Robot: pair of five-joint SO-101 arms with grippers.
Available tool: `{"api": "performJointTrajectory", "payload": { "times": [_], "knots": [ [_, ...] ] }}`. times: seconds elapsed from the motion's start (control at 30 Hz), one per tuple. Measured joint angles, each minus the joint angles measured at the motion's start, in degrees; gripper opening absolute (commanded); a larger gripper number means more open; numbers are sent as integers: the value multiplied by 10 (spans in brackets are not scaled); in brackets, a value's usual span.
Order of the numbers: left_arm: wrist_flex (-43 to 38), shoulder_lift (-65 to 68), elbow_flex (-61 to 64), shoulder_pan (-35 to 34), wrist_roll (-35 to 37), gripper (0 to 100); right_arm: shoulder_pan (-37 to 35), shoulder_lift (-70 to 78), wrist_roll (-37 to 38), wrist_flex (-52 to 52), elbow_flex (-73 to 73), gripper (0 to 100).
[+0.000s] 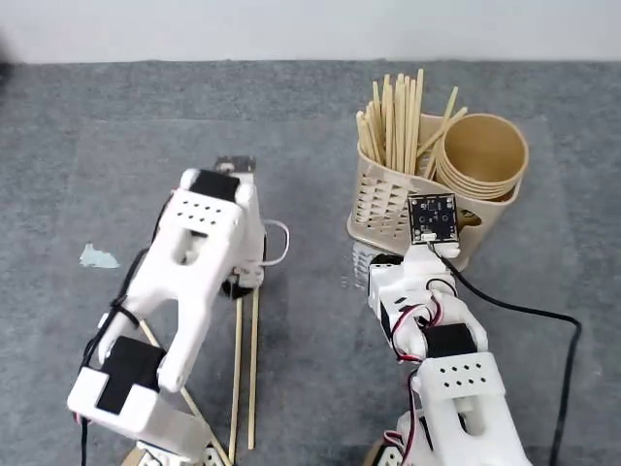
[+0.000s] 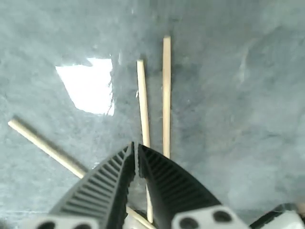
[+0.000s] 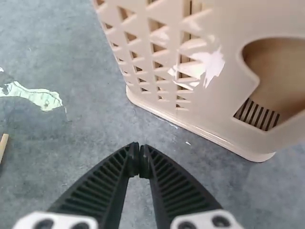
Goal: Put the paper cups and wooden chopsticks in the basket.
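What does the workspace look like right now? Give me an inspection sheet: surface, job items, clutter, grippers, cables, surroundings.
Surface: grey mat, lying flat.
Job's things: basket holds stacked paper cups and upright chopsticks; three loose chopsticks lie on the mat.
Clutter: one pale scrap on the mat.
Grippers: left gripper shut, holding nothing, over the loose chopsticks; right gripper shut, holding nothing, beside the basket.
Cables: black cable crosses the mat near the basket.
Surroundings: pale wall behind.
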Motion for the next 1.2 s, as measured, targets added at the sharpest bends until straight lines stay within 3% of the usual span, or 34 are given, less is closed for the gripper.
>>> {"api": "performJointTrajectory", "payload": {
  "times": [0.23,0.4,0.63,0.7,0.9,1.2],
  "knots": [
    [-95,-2,123,0,-10,16,0,0,0,0,0,9],
    [-114,-21,165,0,-17,16,0,0,0,0,0,9],
    [-112,-205,241,0,-18,17,0,0,0,0,0,9],
    [-115,-264,262,0,-17,50,0,0,0,0,0,9],
    [-171,-297,319,0,-16,285,0,0,0,0,0,9],
    [-277,-197,353,0,4,289,0,0,0,0,0,9]
  ]
}}
